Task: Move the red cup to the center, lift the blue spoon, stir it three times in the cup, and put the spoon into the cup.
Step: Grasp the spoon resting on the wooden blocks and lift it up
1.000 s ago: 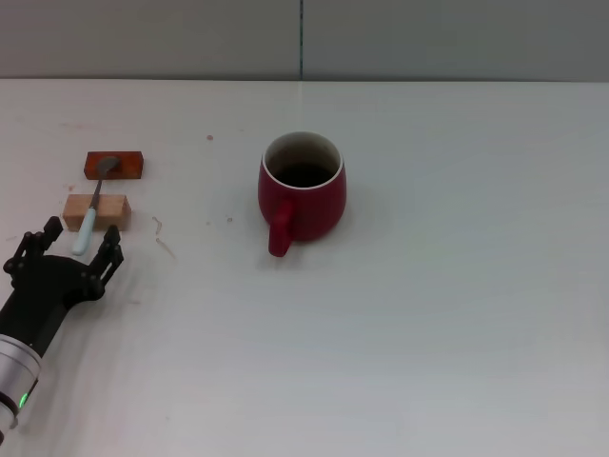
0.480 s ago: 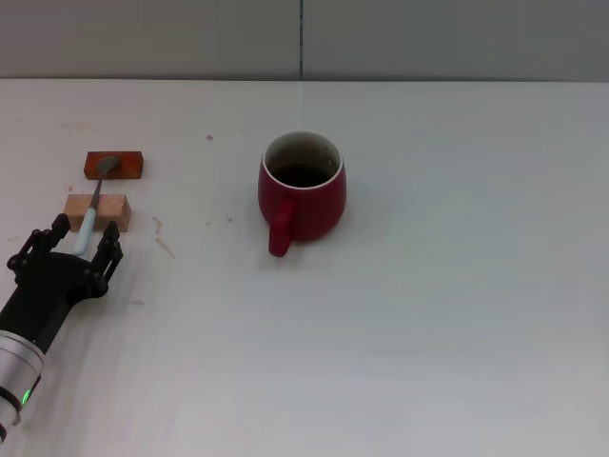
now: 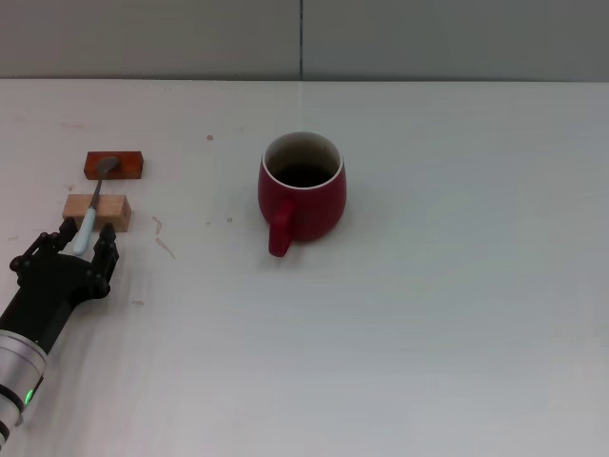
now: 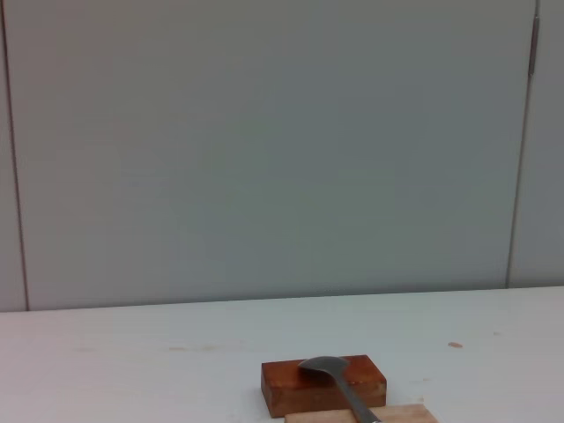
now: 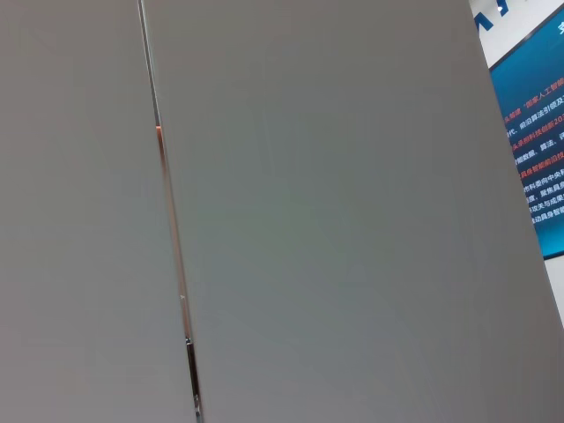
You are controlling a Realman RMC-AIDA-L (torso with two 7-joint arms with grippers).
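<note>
The red cup [image 3: 303,187] stands upright near the table's middle, its handle toward me. The blue spoon [image 3: 90,215] lies with its pale handle on a pale wooden block [image 3: 112,208] and its grey bowl [image 4: 323,364] on an orange-red block [image 3: 114,166]. My left gripper [image 3: 88,235] is partly open at the near end of the spoon's handle, with a finger on each side of it and low over the table. My right gripper is out of view; its wrist view shows a grey wall and part of a blue sign.
The white table [image 3: 428,314] stretches wide to the right of the cup. The orange-red block [image 4: 291,388] and wooden block [image 4: 405,414] show in the left wrist view. A grey wall [image 3: 428,38] rises behind the table's far edge.
My left gripper has partly closed, and its fingers still flank the spoon handle's near end. The cup and the spoon have not moved.
</note>
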